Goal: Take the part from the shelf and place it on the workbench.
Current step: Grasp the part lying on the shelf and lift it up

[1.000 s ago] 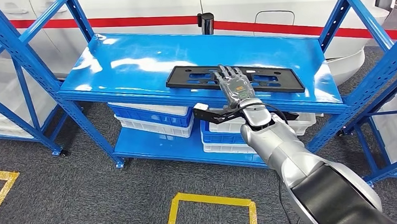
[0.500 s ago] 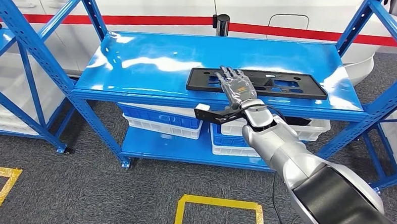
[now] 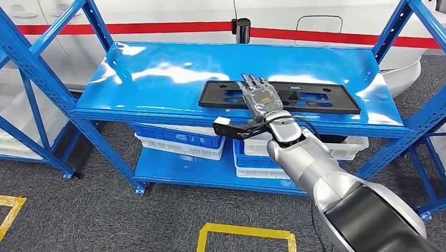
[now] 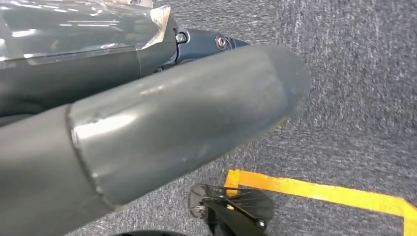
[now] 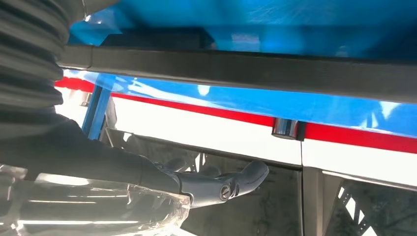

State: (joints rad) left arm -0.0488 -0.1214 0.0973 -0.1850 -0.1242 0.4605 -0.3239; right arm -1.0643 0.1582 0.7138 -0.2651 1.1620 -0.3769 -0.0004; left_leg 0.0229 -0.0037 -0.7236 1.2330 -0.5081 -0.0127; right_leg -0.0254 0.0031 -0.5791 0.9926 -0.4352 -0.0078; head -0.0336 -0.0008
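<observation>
The part, a flat black rectangular plate with cut-outs [image 3: 316, 97], lies near the front edge of the blue shelf's top board [image 3: 167, 77]. My right hand [image 3: 259, 99] is stretched out flat over the plate's left-middle, fingers straight and pointing to the far edge. In the right wrist view the plate's edge [image 5: 246, 69] runs across, and a dark finger [image 5: 221, 184] stays straight with a gap between it and the plate. Nothing is held. My left hand [image 4: 147, 132] hangs over the carpet, thumb and a finger extended, holding nothing.
Blue uprights and braces [image 3: 36, 71] frame the shelf on both sides. White and blue bins [image 3: 176, 140] fill the lower board. A white vehicle body stands behind a red barrier belt with a black post [image 3: 241, 30]. Yellow floor marks [image 3: 242, 233] lie on grey carpet.
The whole picture swayed sideways and back, so the camera moved. My right hand keeps its place over the plate, fingertips now slightly nearer its far edge.
</observation>
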